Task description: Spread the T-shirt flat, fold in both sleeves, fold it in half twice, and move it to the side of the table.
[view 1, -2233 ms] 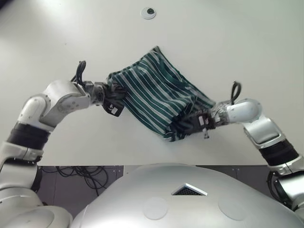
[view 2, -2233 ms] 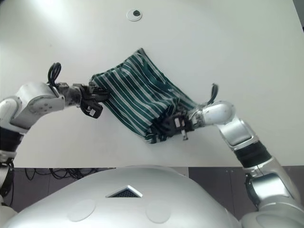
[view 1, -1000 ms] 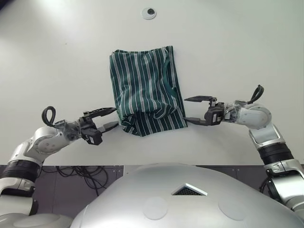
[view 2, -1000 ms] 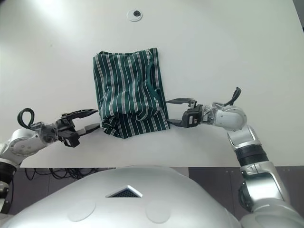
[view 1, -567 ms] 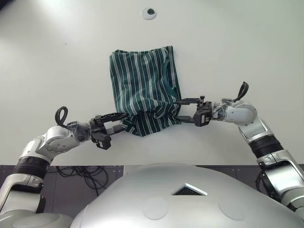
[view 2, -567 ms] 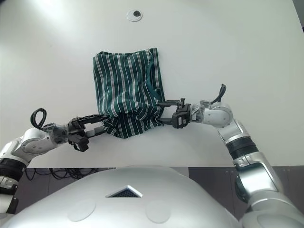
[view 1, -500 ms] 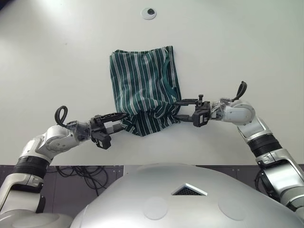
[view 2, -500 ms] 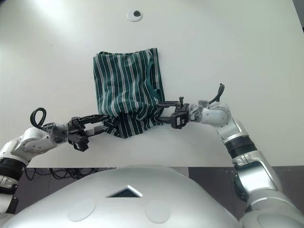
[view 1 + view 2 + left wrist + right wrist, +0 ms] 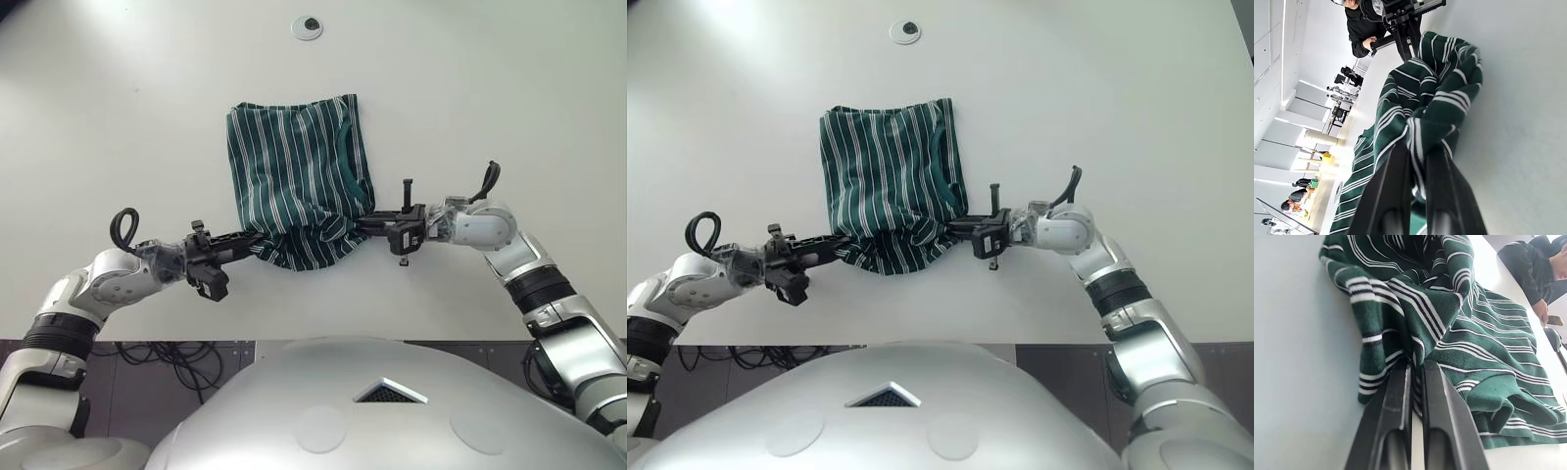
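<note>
On the white table point(image 9: 509, 108), the head views show us the T-shirt point(image 9: 299, 166) mid-table, its near corners pinched by the left gripper point(image 9: 255, 236) and right gripper point(image 9: 362, 223). Each wrist view confirms a narrow clamp on striped cloth. We should lift both corners evenly, level. No readable writing.

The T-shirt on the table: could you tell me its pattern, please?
The T-shirt is dark green with thin white stripes, clearest in the left eye view.

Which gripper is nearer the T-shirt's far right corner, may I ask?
Right. The right gripper pinches the T-shirt at its near hem on that side; the left gripper pinches it at the near left.
</note>
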`<move>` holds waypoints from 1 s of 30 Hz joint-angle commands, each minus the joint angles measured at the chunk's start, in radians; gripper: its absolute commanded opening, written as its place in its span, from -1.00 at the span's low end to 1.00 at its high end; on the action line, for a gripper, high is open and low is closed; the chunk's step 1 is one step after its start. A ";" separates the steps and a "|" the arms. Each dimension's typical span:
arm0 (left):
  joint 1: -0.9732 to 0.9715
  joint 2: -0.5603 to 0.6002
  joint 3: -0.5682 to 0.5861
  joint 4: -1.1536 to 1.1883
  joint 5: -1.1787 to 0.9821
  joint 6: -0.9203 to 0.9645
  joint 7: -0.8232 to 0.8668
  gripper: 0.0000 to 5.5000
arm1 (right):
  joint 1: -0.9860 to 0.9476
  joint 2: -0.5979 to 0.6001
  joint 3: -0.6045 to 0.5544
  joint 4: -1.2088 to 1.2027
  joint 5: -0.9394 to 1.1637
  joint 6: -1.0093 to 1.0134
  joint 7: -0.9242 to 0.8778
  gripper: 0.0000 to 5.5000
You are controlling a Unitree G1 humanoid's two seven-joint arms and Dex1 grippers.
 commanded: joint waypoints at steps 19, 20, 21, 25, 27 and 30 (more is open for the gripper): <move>0.470 0.322 0.109 -0.643 -1.409 1.097 -1.031 -0.98 | 0.339 -0.314 -0.248 -0.672 0.959 1.031 0.528 -0.99; 0.456 0.291 0.123 -0.622 -1.393 1.111 -1.021 -0.98 | 0.334 -0.299 -0.260 -0.668 0.957 1.045 0.513 -0.99; 0.444 0.263 0.137 -0.609 -1.382 1.131 -1.012 -0.98 | 0.329 -0.286 -0.269 -0.665 0.954 1.058 0.501 -0.99; 0.318 0.106 0.168 -0.511 -1.272 1.185 -0.893 -0.98 | 0.278 -0.223 -0.290 -0.597 0.898 1.105 0.399 -0.99; 0.263 0.049 0.175 -0.466 -1.218 1.215 -0.850 -0.98 | 0.255 -0.194 -0.297 -0.567 0.876 1.129 0.352 -0.99; 0.197 -0.023 0.170 -0.395 -1.147 1.270 -0.818 -0.98 | 0.223 -0.155 -0.303 -0.519 0.844 1.158 0.313 -0.99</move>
